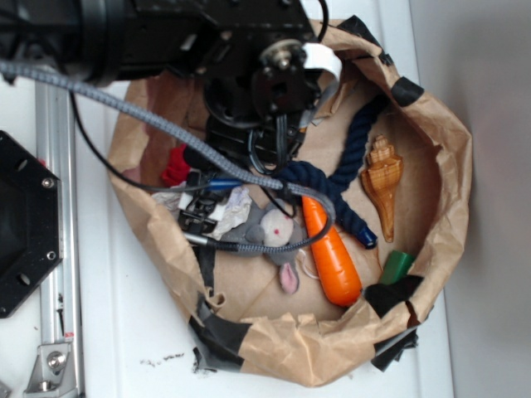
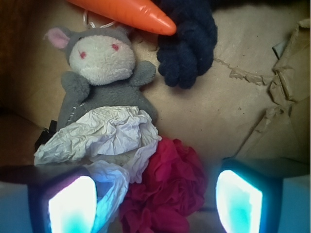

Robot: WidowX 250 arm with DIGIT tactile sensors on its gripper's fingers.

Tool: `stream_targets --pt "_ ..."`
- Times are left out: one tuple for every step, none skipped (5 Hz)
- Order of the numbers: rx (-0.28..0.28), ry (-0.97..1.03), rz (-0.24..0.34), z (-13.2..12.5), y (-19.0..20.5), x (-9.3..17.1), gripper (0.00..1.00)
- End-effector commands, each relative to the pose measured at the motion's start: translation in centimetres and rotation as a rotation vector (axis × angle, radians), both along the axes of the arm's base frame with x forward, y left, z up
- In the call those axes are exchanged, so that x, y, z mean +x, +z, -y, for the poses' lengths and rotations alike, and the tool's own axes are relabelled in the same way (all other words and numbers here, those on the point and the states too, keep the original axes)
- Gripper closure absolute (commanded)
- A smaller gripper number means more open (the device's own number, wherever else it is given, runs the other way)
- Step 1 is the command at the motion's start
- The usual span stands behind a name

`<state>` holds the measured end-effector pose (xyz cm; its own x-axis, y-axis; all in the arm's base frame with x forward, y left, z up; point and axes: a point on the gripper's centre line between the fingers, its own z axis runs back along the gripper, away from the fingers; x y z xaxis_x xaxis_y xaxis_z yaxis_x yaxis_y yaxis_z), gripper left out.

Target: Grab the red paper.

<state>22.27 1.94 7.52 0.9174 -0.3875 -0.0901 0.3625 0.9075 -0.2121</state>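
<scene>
The red paper [image 2: 165, 189] is a crumpled wad on the brown bag floor, low in the wrist view. It lies between my gripper's [image 2: 155, 204] two glowing fingertips, nearer the right one, and no pad touches it. The gripper is open. A white crumpled paper [image 2: 104, 136] overlaps the red wad's left side and reaches in front of the left fingertip [image 2: 73, 206]. In the exterior view the red paper [image 1: 176, 166] peeks out at the bag's left, mostly hidden by the arm, cables and gripper [image 1: 193, 197].
A grey plush bunny [image 2: 99, 58] lies just beyond the white paper. Past it are an orange toy carrot [image 1: 332, 257] and a navy rope [image 1: 340, 186]. A tan shell toy [image 1: 383, 182] and a green block [image 1: 397, 265] sit at the right. The brown paper bag wall [image 1: 448, 149] rings everything.
</scene>
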Motion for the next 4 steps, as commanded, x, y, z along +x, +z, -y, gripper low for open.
stream_targets --pt "-0.128 -0.1 0.014 -0.9 1.4 -1.2 0.0" --pt "-0.186 -0.196 0.157 -2.4 5.0 -1.3 0.0" --pt "-0.157 -0.225 0.176 -3.9 4.4 -0.5 0.0" --pt "-0.098 -0.317 0.19 -3.4 1.2 0.9 0.0"
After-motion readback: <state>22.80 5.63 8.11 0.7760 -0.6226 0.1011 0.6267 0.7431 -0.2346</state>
